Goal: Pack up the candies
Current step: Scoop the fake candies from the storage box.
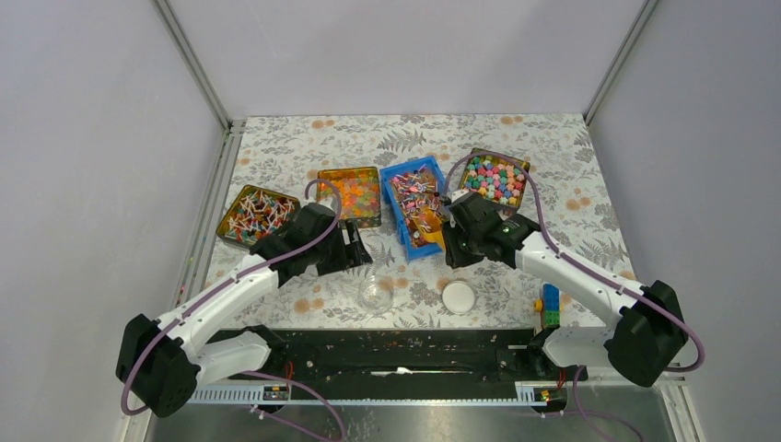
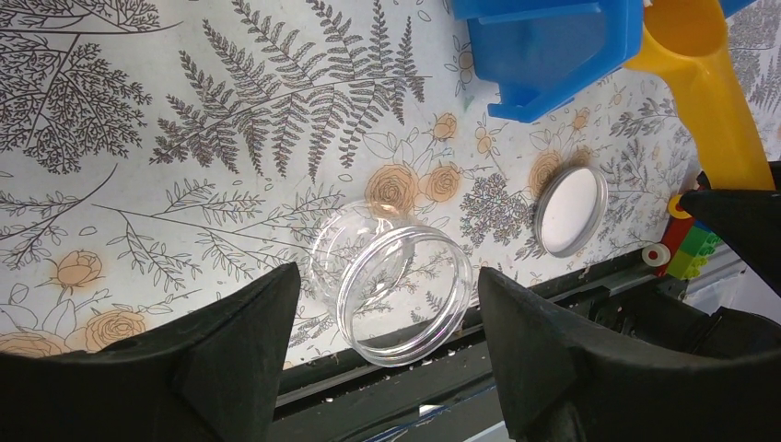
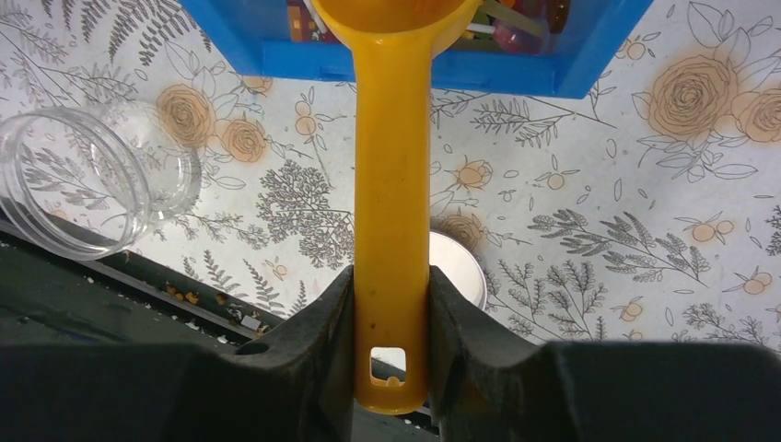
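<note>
The candies [image 1: 412,189], tiny twist-wrapped sweets in pink, red and white, fill a blue bin [image 1: 394,175] at the table's middle. My right gripper [image 1: 451,241] is shut on the handle of a yellow scoop [image 3: 391,184], whose bowl reaches into the bin's [image 3: 442,69] near end among the candies [image 3: 516,23]. A clear empty jar [image 1: 375,293] stands upright near the front edge. My left gripper [image 2: 387,274] is open above and behind the jar [image 2: 391,304], not touching it. The jar's white lid [image 1: 458,296] lies flat to its right.
A tin of orange-and-yellow jelly pieces [image 1: 350,195] stands left of the bin, a tin of pastel chunky sweets [image 1: 495,177] right of it, and a tin of red-and-white wrapped sweets [image 1: 255,214] at far left. Toy bricks [image 1: 550,304] sit front right. A black rail [image 1: 396,354] borders the front.
</note>
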